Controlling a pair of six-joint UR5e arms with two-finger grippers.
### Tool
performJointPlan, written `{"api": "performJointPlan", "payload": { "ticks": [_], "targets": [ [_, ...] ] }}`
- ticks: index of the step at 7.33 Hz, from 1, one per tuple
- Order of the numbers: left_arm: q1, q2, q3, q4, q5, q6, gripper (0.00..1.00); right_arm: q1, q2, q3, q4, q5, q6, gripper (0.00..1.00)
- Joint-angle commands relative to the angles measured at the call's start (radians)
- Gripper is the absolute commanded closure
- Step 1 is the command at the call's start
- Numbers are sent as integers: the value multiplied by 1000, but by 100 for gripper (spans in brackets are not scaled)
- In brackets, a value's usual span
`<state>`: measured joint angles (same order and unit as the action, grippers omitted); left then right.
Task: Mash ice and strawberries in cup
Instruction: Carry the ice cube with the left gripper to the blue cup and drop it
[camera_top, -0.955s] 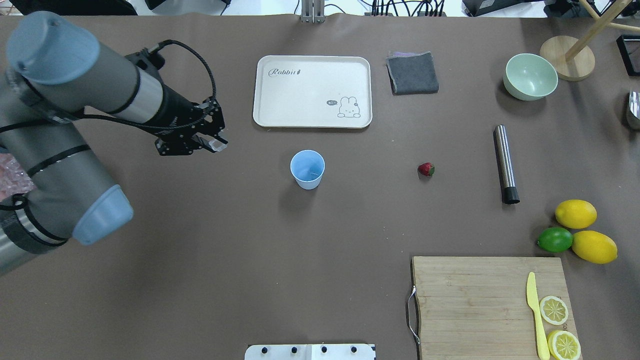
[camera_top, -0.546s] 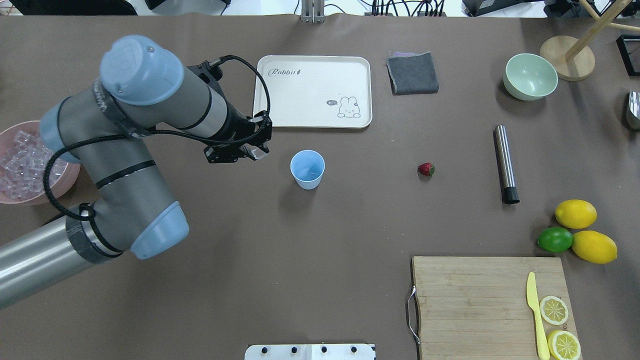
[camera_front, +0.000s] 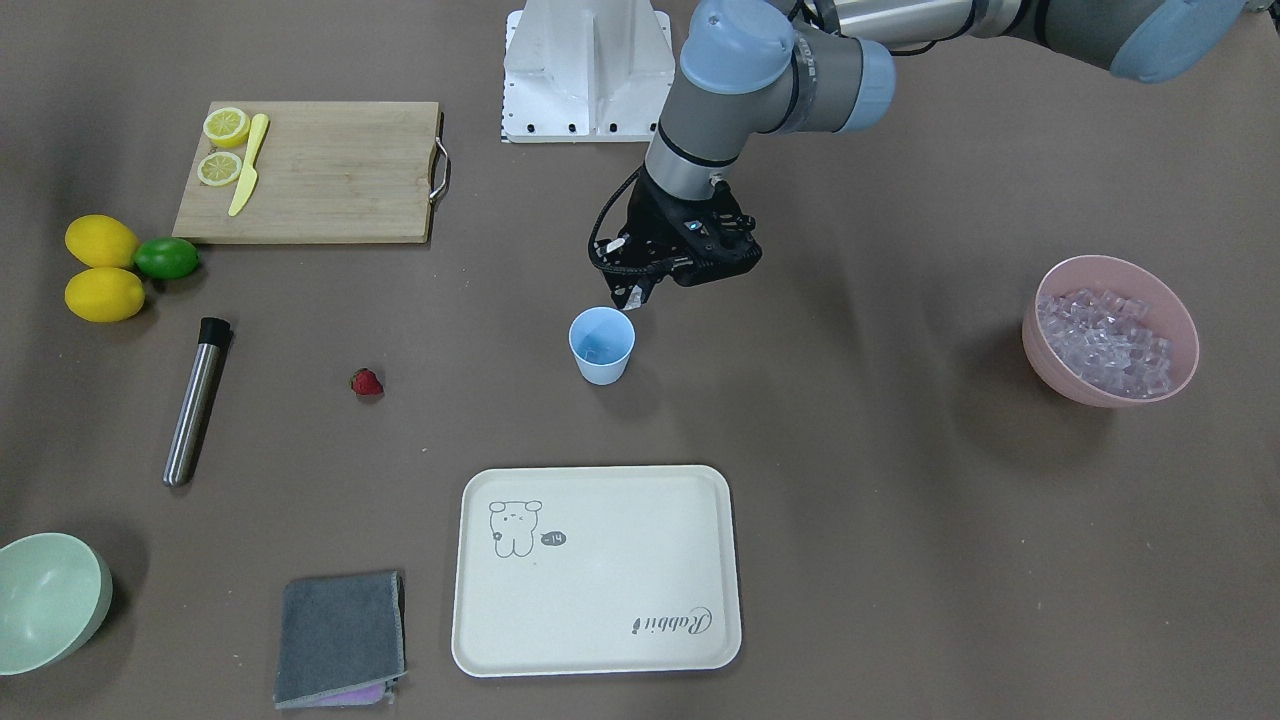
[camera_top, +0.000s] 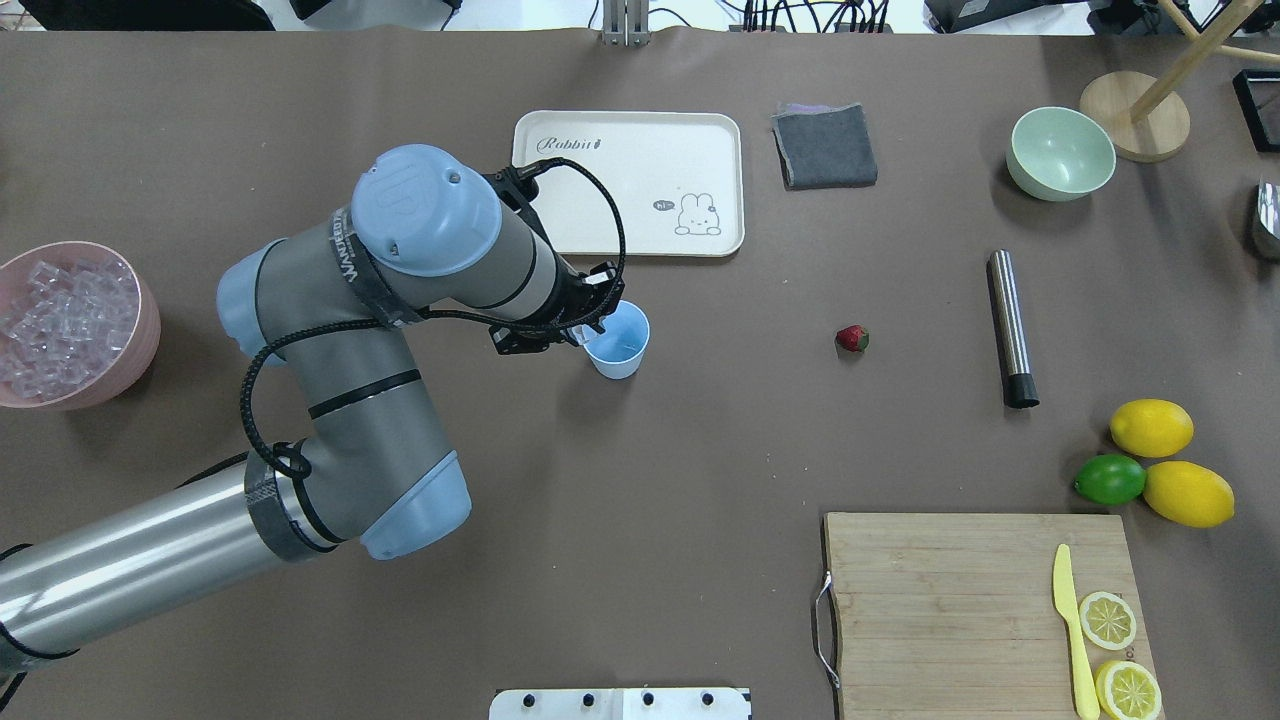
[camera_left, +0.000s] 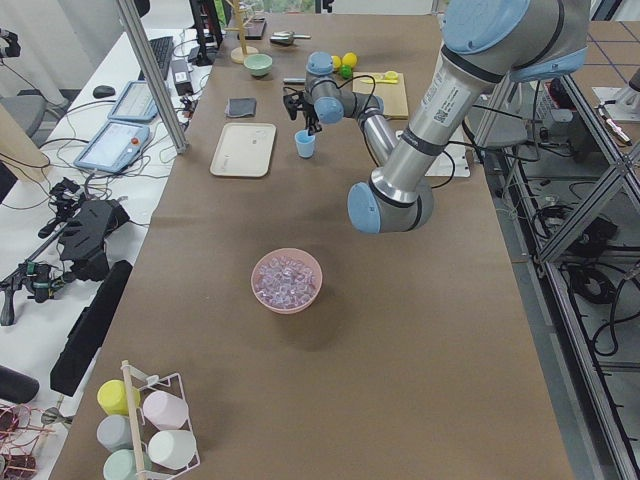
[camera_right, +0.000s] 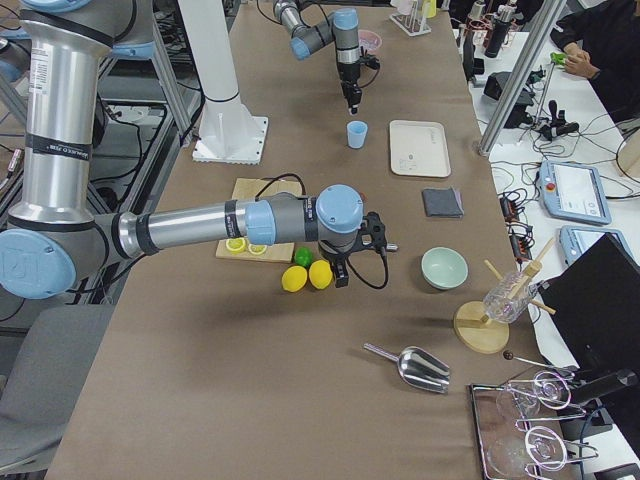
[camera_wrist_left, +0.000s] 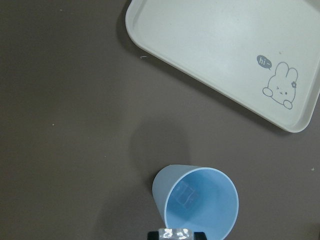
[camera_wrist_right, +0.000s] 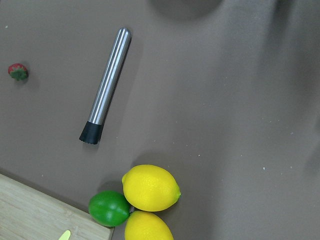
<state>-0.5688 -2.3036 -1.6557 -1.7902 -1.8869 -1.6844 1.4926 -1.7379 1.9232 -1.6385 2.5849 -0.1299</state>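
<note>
The light-blue cup (camera_top: 622, 345) stands upright mid-table, also in the left wrist view (camera_wrist_left: 200, 207), with one clear ice cube (camera_wrist_left: 186, 194) on its bottom. My left gripper (camera_top: 580, 334) hangs at the cup's near-left rim, shut on another ice cube (camera_wrist_left: 175, 233), which shows as a glint at the fingertips from the front (camera_front: 634, 296). The red strawberry (camera_top: 852, 339) lies on the table to the cup's right, apart from both arms. My right gripper (camera_right: 345, 262) hovers over the lemons at the far right; it is wide open.
A pink bowl (camera_top: 125, 370) full of ice (camera_top: 60, 315) sits at the left edge. A steel muddler (camera_top: 1010, 328), lemons (camera_top: 1150, 427), a lime (camera_top: 1110, 479), a cutting board (camera_top: 950, 600), a cream tray (camera_top: 600, 190), a grey cloth (camera_top: 825, 146) and a green bowl (camera_top: 1060, 152) surround the cup.
My left arm has swung rightward from near the pink bowl to the cup's rim, carrying the ice cube. The cup and strawberry have not moved.
</note>
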Motion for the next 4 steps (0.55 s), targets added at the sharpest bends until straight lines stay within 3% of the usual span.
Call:
{"api": "performJointPlan", "payload": {
  "ticks": [1,2,3,4],
  "targets": [
    [3,-20,75,-71,20,2,100,0,-8,-3,0,0,-4,0],
    [3,-22,85,-87,20,2,100,0,-11,0,0,0,-5,0],
    [3,-25,90,-89,22,2,76,0,-11,0,0,0,-5,0],
    [3,-26,91,-89,20,3,31,0,-11,0,0,0,-5,0]
  ]
}}
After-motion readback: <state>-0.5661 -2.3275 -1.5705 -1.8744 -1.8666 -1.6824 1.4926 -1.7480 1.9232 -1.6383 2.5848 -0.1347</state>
